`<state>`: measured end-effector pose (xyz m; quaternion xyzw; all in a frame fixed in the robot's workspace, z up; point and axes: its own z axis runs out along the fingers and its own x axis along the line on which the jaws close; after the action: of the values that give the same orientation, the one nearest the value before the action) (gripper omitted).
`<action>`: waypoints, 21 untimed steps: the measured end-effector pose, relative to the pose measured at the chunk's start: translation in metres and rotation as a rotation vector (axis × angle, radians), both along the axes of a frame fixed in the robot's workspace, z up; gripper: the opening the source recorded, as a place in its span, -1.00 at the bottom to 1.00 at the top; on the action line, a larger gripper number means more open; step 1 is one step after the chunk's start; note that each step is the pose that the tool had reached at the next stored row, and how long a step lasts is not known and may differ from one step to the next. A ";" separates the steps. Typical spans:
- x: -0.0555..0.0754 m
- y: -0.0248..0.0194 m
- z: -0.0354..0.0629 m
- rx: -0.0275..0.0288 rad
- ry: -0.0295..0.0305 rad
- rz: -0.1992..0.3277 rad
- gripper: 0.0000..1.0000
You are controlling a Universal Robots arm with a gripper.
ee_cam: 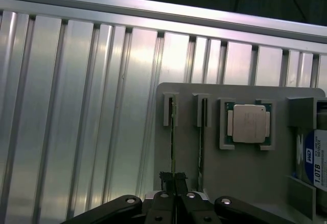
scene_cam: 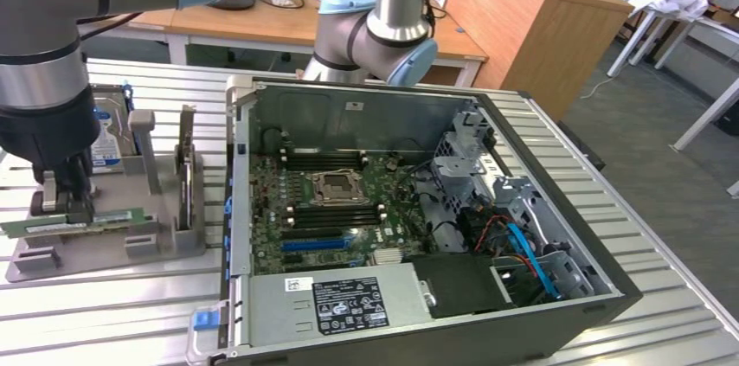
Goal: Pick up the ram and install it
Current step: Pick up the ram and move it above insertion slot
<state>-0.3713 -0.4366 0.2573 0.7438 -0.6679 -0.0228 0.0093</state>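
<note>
One ram point(ee_cam: 173, 132) of two, on edge above grey holder point(scene_cam: 110, 258), nine o'clock of case point(scene_cam: 346, 115) in exterior view | gripper point(ee_cam: 173, 179) clenched on it | judged best drawn straight, level, clear of twin point(ee_cam: 201, 137).

Exterior view: arm point(scene_cam: 47, 54) cut off at upper-left frame edge, covers part of hard drive point(scene_cam: 107, 137). Gripper point(scene_cam: 72, 206) hides ram point(scene_cam: 116, 217) midsection. PSU label point(scene_cam: 350, 305) text too small to read. Wrist view: hard drive clipped by frame edge.
</note>
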 end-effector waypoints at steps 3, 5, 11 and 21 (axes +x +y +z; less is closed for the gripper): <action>0.000 0.0000 0.0019 0.0001 -0.0001 0.000 -0.77; 0.000 0.0000 0.0033 0.0001 0.0000 0.000 -0.77; 0.000 0.0000 0.0067 0.0001 -0.0001 0.000 -0.77; 0.000 0.0000 0.0133 0.0001 -0.0001 0.000 -0.77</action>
<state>-0.3713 -0.4365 0.2706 0.7438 -0.6679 -0.0228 0.0093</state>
